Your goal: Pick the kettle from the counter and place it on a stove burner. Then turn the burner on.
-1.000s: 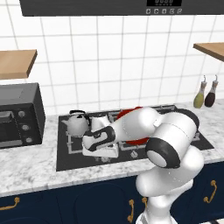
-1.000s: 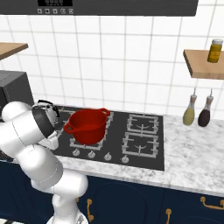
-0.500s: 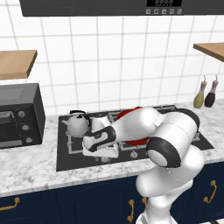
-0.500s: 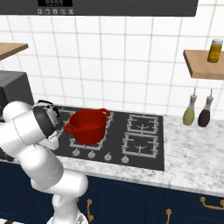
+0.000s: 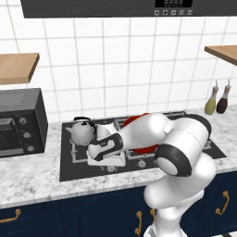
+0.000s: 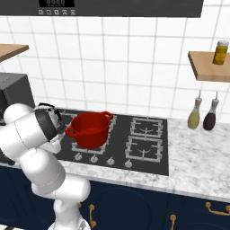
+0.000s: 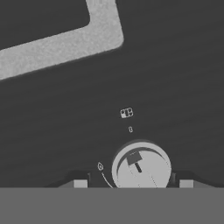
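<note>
The kettle (image 5: pixel 81 132) sits on the stove burner (image 5: pixel 73 146); the jaws straddle a round knob (image 7: pixel 141 167), spread wide, apparently to turn it.

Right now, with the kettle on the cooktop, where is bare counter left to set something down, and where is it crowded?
Bare marble counter lies right of the cooktop, before the two bottles, with another strip before the microwave. The cooktop's left is crowded: kettle, red pot and the arm over the knob.
</note>
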You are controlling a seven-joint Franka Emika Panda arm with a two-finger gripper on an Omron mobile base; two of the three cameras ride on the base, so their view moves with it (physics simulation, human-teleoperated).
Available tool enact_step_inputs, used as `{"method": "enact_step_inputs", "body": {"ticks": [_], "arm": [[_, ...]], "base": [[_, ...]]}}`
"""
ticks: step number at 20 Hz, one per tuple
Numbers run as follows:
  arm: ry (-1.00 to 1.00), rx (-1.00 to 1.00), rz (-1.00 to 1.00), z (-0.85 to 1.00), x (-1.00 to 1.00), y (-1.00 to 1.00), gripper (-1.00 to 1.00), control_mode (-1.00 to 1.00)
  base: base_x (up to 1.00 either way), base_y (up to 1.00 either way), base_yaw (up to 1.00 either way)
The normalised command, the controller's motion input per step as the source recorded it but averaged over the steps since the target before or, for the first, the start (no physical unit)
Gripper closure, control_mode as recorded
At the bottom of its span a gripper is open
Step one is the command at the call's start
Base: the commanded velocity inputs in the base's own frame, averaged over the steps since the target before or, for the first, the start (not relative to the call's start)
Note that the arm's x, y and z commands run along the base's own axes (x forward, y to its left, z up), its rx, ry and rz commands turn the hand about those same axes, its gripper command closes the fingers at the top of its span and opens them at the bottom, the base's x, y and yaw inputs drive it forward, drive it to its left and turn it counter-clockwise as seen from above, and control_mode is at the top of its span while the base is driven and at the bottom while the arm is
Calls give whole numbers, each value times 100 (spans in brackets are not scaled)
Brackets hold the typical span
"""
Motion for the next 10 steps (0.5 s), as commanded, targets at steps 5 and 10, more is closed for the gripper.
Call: {"method": "enact_step_inputs", "body": {"ticks": [5, 10], "arm": [[0, 0, 28, -36, 6, 0, 100, -100], [0, 0, 30, -40, 4, 0, 100, -100]], "base": [[0, 0, 0], [0, 0, 0]]}}
